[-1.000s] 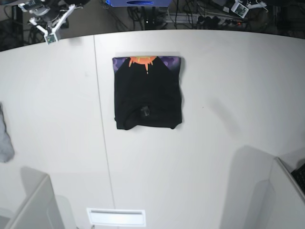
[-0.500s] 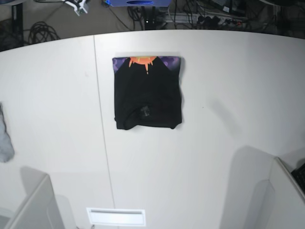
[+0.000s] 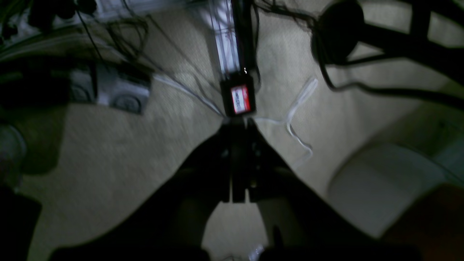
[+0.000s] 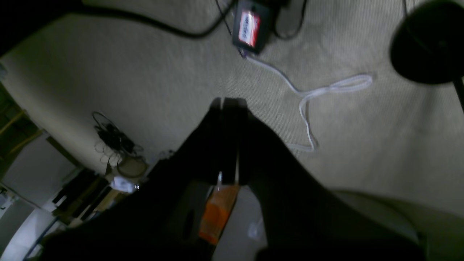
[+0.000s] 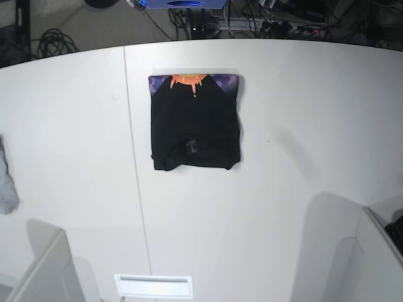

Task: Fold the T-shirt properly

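The black T-shirt (image 5: pixel 195 123) lies folded into a compact rectangle on the white table (image 5: pixel 283 126), with a strip of orange and purple print along its far edge. No gripper shows in the base view. In the left wrist view my left gripper (image 3: pixel 237 125) is shut with nothing in it, hanging over carpeted floor. The right wrist view shows my right gripper (image 4: pixel 228 103) shut and empty too, also over the floor. Neither wrist view shows the T-shirt.
A small grey cloth (image 5: pixel 5 182) lies at the table's left edge. Pale panels stand at the near left (image 5: pixel 44 270) and near right (image 5: pixel 371 258). Cables and a power brick (image 4: pixel 250 25) lie on the floor beyond the table.
Both grippers have drawn back from the table's far edge and left the base view. The folded T-shirt has not moved.
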Robot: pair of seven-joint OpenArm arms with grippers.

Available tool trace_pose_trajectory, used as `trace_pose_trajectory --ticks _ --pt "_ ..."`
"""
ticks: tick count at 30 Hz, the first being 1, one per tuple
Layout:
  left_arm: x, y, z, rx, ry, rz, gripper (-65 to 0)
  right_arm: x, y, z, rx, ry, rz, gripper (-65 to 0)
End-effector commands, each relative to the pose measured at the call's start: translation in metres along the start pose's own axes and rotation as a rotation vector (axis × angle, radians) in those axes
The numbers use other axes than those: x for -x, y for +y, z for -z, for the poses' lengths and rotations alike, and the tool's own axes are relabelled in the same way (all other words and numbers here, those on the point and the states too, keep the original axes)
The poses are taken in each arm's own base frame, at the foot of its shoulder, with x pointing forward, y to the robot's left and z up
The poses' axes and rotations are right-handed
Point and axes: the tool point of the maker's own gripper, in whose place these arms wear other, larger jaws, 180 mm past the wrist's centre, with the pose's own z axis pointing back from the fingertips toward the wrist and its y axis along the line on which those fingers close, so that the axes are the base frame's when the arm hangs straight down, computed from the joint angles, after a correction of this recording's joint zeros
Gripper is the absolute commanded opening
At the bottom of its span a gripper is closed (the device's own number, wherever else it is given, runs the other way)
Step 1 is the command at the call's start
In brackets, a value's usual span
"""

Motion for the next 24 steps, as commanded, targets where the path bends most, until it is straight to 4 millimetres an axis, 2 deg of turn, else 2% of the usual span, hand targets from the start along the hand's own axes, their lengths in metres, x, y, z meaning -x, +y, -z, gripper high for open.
trace_pose_trajectory --ticks 1,4,6,9,12,16,24 --pt "0.007 0.01 -0.004 -0.021 0.002 0.003 -65.0 0.007 0.001 0.0 -0.013 0.012 -0.014 -65.0" --pt "-0.007 0.012 0.0 -0.027 -0.029 0.006 -65.0 -0.007 0.0 0.001 -0.016 0.01 -0.06 -65.0" --pt "-0.023 0.015 0.003 -0.032 -0.057 0.005 -65.0 -0.021 0.0 0.002 -0.015 -0.006 -0.075 -65.0" --pt "-0.051 0.023 0.006 -0.042 -0.099 0.017 -65.0 -0.04 -0.017 0.001 0.078 -0.034 -0.085 -65.0" --pt "-0.065 0.025 0.007 -0.041 -0.116 0.042 -65.0 -0.049 -0.031 0.002 0.187 -0.051 -0.087 -65.0" --pt "-0.071 0.024 0.008 -0.039 -0.128 0.043 -65.0 -0.058 -0.044 -0.001 0.258 -0.069 -0.079 -65.0" --pt "-0.072 0.023 0.009 -0.037 -0.131 0.045 -65.0 -0.063 -0.027 0.007 0.231 -0.079 -0.075 -65.0"
